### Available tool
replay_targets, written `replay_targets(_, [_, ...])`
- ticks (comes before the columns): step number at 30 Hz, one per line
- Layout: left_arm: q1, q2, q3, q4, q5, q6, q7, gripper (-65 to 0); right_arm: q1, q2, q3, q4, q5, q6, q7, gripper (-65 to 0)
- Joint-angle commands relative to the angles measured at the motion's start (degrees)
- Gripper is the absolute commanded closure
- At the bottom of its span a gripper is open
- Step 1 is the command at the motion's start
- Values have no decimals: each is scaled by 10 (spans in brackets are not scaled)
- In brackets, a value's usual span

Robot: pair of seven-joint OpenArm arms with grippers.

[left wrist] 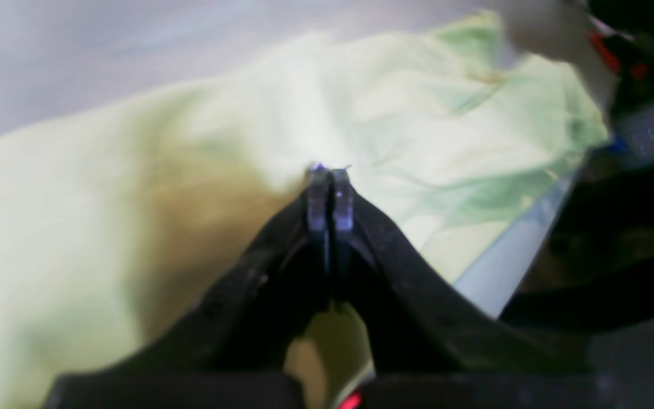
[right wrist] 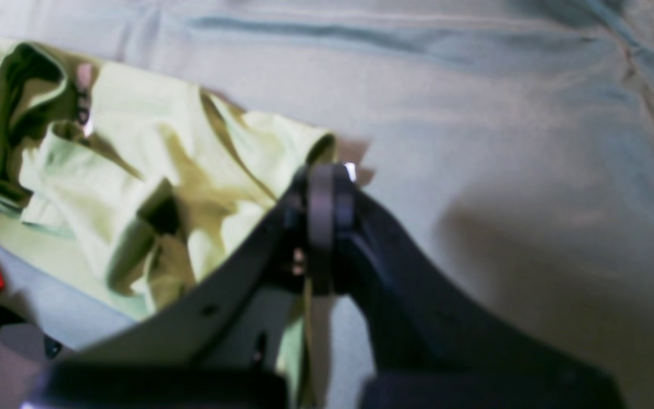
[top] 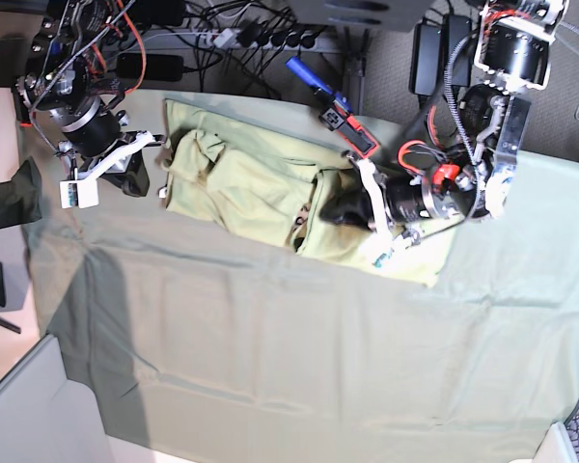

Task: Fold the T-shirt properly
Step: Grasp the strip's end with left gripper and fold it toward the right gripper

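Note:
The pale yellow-green T-shirt (top: pixel 241 178) lies crumpled at the back of the table, on the grey-green sheet (top: pixel 270 338). My left gripper (top: pixel 330 207) sits over the shirt's right part. In the left wrist view its jaws (left wrist: pixel 330 170) are closed together, with the shirt (left wrist: pixel 134 199) bunched up at the tips. My right gripper (top: pixel 140 176) is at the shirt's left edge. In the right wrist view its jaws (right wrist: pixel 330 170) are closed at a folded edge of the shirt (right wrist: pixel 151 153), and a pale strip of cloth shows between the fingers lower down.
A dark green-black garment (top: pixel 10 198) hangs at the left table edge. A power strip with cables (top: pixel 261 34) and a blue and red tool (top: pixel 333 104) lie behind the shirt. The table's back edge (left wrist: pixel 508 255) runs close beside the left gripper.

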Motion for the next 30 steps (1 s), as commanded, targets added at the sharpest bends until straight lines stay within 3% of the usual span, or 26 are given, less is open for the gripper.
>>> replay_targets(1, [-8,-1,9,10,6,-9,-17,0,4,8,5,10,-1,28,15,0])
replay_targets(6, [-10,-4,18,12,35,-9,-23,0,4,8,5,9,-29,16,14,0])
replay_targets(7, [-11,-6,16,16,28,-9,-23,0,4,8,5,8,-29,12,11,-56])
replay_targets(10, [-11,-6,6,48,-8,-9,-4,0,2,8,5,2,-22,10,8,-409])
replay_targets(11, [-11,-6,5,63,-19,-9,4,0,2,8,5,-4,-19,10,6,-454])
replay_targets(16, [-11,-6,5,128,-36,-9,24,0,2,6,5,-48,5,10,-3,-449])
replay_targets(22, [-11,-6,5,130,-36,-9,24,0,2,2,5,-91,39,13,-10,-449])
replay_targets(30, [-21,-6,5,130,-36,-9,24,0,3,-61,3,-90,68,26,-43,-449])
